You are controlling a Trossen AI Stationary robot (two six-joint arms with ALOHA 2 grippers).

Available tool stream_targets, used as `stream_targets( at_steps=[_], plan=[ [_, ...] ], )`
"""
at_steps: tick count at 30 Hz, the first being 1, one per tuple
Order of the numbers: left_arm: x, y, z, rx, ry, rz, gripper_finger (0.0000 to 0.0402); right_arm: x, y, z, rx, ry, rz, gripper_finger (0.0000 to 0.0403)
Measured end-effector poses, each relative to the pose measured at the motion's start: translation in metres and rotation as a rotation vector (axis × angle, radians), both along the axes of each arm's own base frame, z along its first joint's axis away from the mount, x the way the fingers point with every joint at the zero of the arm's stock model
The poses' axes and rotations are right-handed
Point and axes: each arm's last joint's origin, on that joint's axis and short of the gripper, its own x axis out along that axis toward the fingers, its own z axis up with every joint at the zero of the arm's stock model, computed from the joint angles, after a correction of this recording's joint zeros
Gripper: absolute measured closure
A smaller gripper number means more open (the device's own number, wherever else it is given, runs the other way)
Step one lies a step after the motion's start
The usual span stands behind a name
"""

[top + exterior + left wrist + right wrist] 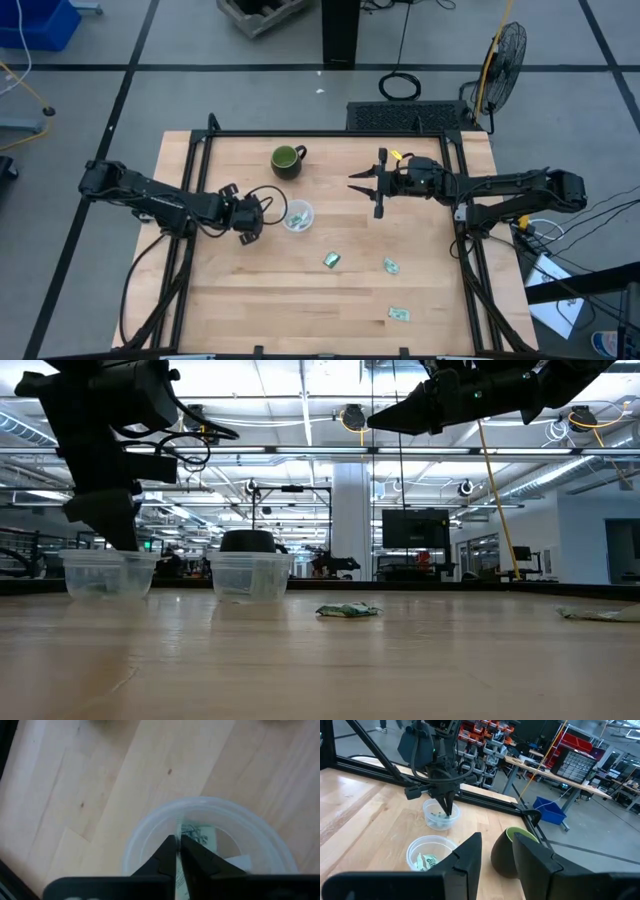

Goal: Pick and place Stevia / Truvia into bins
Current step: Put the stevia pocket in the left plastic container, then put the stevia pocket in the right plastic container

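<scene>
Two clear cups stand on the table. One cup (150,827) (432,817) sits under my left gripper (250,224) (178,840), which points down into it, shut on a pale green Stevia sachet (199,836). The other cup (297,215) (427,852) stands just to the right and holds sachets. Three more sachets lie flat on the wood nearer the near edge (331,260) (391,266) (399,314). My right gripper (364,186) (496,855) hovers open above the table, right of the dark green mug (287,160). My left gripper pinches the sachet between its two fingers, near one edge (183,831), coming from above and pointing down. The sachet's printed face shows just past the fingertips, inside the cup's rim. Whether its lower end rests on the cup's bottom is hidden.
The dark green mug (512,852) stands toward the far edge, close behind the two cups (105,575) (250,575). A black frame rail (320,135) runs along the table's far edge and sides. Bare wood lies around the loose sachets (348,610).
</scene>
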Motion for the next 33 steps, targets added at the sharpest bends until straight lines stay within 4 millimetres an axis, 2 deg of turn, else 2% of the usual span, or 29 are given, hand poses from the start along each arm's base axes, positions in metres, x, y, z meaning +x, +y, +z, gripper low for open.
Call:
stream_targets(
  at_steps=[5,10,15,22,27,33],
  plan=[
    [0.0,0.0,0.0,-0.001,-0.008,0.017,0.032,-0.001,0.002,-0.005,0.036,0.048,0.005,0.0298],
    [0.001,0.0,0.0,0.009,-0.015,0.019,0.0279,0.0,0.015,-0.011,0.045,0.109,0.058,0.0298],
    [0.002,0.001,0.001,0.037,-0.039,0.021,0.0269,0.001,0.034,-0.014,0.082,0.147,0.128,0.0298],
    [0.003,0.001,0.003,0.048,-0.043,0.014,0.0268,-0.004,0.068,-0.051,0.213,0.284,0.221,0.0298],
    [0.008,0.0,0.021,0.036,-0.047,0.009,0.0268,-0.002,0.073,-0.057,0.173,0.295,0.221,0.0297],
    [0.023,-0.003,0.059,-0.014,-0.115,0.0,0.0268,-0.007,0.066,-0.07,0.216,0.432,0.167,0.0296]
  ],
)
